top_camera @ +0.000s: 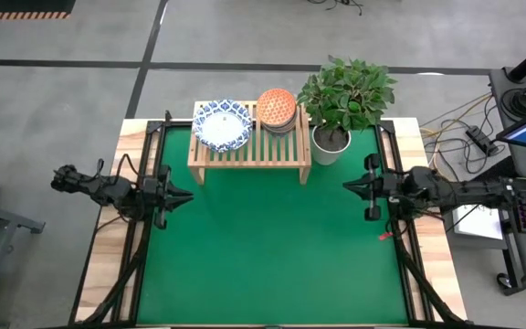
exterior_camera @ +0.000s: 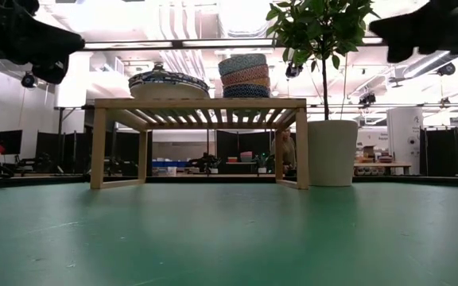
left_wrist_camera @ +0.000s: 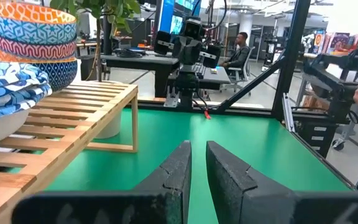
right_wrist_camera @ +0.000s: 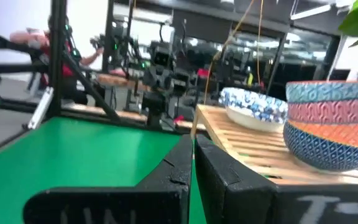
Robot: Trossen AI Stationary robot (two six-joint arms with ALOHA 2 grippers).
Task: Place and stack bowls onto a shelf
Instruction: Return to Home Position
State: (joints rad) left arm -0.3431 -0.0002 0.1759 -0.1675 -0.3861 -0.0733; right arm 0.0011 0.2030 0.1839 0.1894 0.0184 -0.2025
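Left gripper [top_camera: 184,195] hovers over the left edge of the green mat [top_camera: 272,256], pointing inward across the table. Its fingers [left_wrist_camera: 179,171] are drawn together with only a thin slit between them, nothing held. Right gripper [top_camera: 348,187] mirrors it over the mat's right edge, pointing toward the left one, fingers [right_wrist_camera: 173,174] pressed close, also empty. Both are raised off the surface — in the low view they hang at the upper corners, well apart from the shelf [top_camera: 268,153].

The shelf stands at the far side of the mat, legs on the green. On its left end sits one nested stack of white bowls [top_camera: 222,125] with blue patterned rims; how many are in it can't be read. Just beside that, right of centre and toward the rear slats, is a stack of four small bowls [top_camera: 277,108] — blue at the bottom, then orange, red, and pale blue on top. Can't tell whether the two stacks touch.

A white plant pot [top_camera: 330,146] with a leafy plant [top_camera: 347,91] stands on the mat just beside the shelf's right leg. The wooden table [top_camera: 108,274] shows along both sides of the mat. The left wrist view catches a seated person [left_wrist_camera: 241,48] at desks beyond the table.
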